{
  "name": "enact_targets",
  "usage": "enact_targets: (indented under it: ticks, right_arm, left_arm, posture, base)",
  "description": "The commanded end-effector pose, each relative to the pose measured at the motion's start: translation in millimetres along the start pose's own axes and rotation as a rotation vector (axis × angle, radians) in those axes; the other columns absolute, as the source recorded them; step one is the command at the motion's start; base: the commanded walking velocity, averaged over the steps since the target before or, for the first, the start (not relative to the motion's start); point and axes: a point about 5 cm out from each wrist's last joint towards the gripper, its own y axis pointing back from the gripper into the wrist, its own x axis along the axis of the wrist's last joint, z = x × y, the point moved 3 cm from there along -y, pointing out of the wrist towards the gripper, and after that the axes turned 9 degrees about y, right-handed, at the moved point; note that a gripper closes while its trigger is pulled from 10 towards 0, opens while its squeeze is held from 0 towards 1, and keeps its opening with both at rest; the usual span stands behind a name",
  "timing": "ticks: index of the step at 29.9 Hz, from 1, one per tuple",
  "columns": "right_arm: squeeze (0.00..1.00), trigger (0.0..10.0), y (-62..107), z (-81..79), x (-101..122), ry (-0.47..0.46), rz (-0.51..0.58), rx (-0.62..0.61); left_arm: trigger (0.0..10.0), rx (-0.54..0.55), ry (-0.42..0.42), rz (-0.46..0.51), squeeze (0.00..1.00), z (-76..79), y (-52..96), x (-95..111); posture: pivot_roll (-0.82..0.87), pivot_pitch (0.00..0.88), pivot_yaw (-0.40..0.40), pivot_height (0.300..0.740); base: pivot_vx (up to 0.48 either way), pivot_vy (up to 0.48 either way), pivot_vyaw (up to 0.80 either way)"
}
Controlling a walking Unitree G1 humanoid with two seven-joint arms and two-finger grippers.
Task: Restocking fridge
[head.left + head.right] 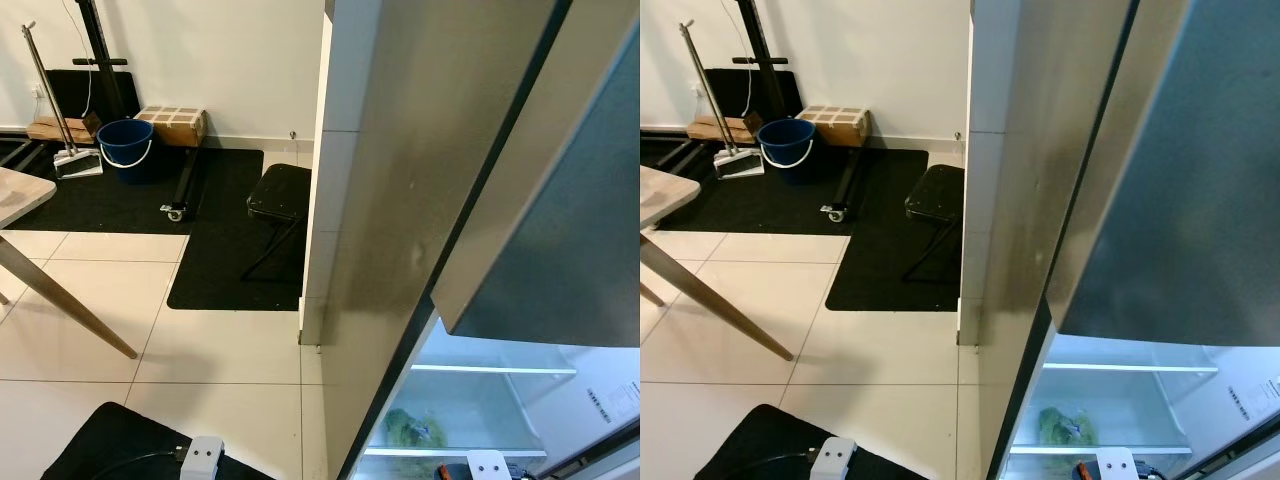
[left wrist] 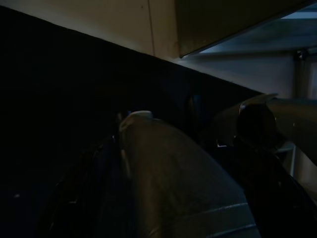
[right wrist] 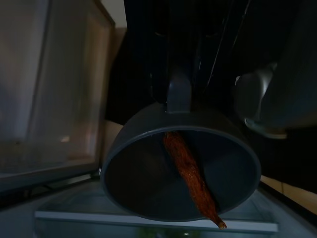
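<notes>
Right pincer (image 3: 178,94) clamped on bowl (image 3: 181,166) handle | sweet potato (image 3: 192,178) inside | above fridge shelf (image 3: 148,218)

blue bucket (image 1: 126,146), cardboard box (image 1: 173,124), black stool (image 1: 279,192) on mat.

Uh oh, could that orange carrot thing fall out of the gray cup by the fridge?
It might. The orange-brown root lies across the tilted gray cup with its tip poking past the rim, so it could slide out onto the glass shelf. The fridge door also stands very close, so the right tool carrying the cup could bump it.
</notes>
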Motion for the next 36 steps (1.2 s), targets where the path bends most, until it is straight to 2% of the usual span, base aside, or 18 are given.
enact_targets:
  ticks: [1,7,11,23,31,36]
  right_arm:
    - [0.00,10.0,0.2,5.5,-0.3,0.007,-0.002,-0.013]
    - [0.00,10.0,0.3,6.4,-0.5,0.008,-0.002,-0.014]
    - [0.00,10.0,0.3,7.0,-0.4,0.009,-0.002,-0.014]
    - [0.00,10.0,0.6,7.8,-1.6,0.013,-0.003,-0.012]
    - [0.00,10.0,0.7,8.3,-0.9,0.019,0.002,-0.012]
    - [0.00,10.0,-0.1,8.5,5.6,0.064,0.030,-0.002]
  left_arm:
    - [10.0,-0.006,0.004,-0.029,0.00,1.5,0.3,-8.4]
    - [10.0,-0.002,-0.002,-0.028,0.00,1.9,0.0,-8.2]
    - [10.0,0.014,0.018,-0.014,0.00,0.6,-0.2,-6.4]
    - [10.0,0.006,0.010,-0.024,0.00,0.8,0.3,-8.7]
    - [10.0,-0.014,0.018,-0.025,0.00,4.1,-0.5,-9.1]
    - [10.0,-0.003,0.024,-0.008,0.00,2.4,-0.3,-5.7]
  posture:
    - [0.08,0.000,-0.041,0.740]
    - [0.08,0.000,-0.044,0.740]
    - [0.08,0.000,-0.044,0.740]
    - [0.08,0.000,-0.044,0.740]
    - [0.08,0.000,-0.044,0.740]
    - [0.08,0.000,-0.043,0.740]
  base:
    - [0.000,-0.469,0.00]
    - [0.000,-0.440,0.00]
    - [0.000,0.000,0.00]
    - [0.000,0.000,0.00]
    - [0.000,-0.424,0.00]
    - [0.000,0.000,0.00]
